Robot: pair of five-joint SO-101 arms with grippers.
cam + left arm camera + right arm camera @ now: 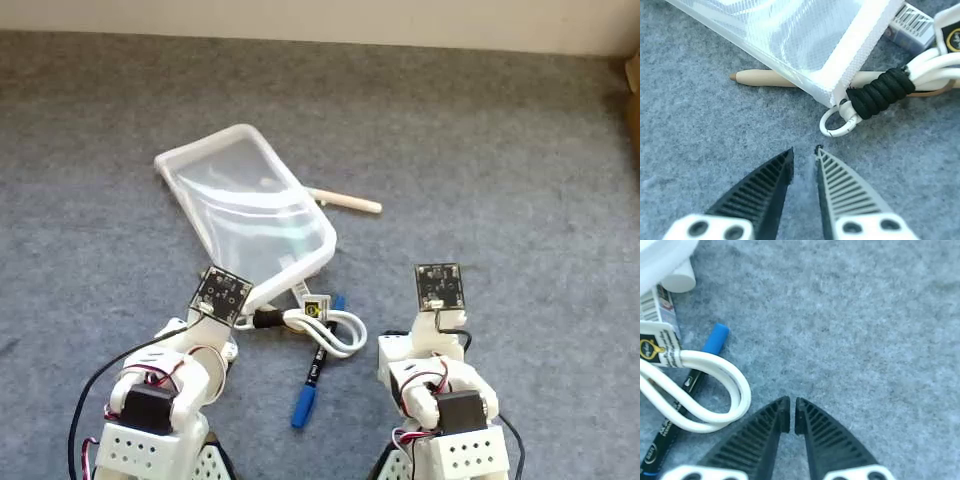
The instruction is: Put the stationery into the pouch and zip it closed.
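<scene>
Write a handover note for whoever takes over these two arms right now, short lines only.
Left gripper: slightly open, empty, at the pouch's near corner.
Right gripper: shut, empty, over carpet beside the white strap.
Things: pencil lies partly under the pouch; blue pen and pouch strap lie outside it, between the arms.
Done: nothing packed yet.
Left: load pencil, pen, small white box, then zip.

Tag: the white paper tag [655, 347] on the white looped strap [715, 370] carries a yellow round emblem on black, with no words legible.
Barcode: black bars on the small white box [910, 22]; its digits are too small to read.
Barrel print: small white lettering on the black marker pen with a blue cap [662, 437], unreadable.
</scene>
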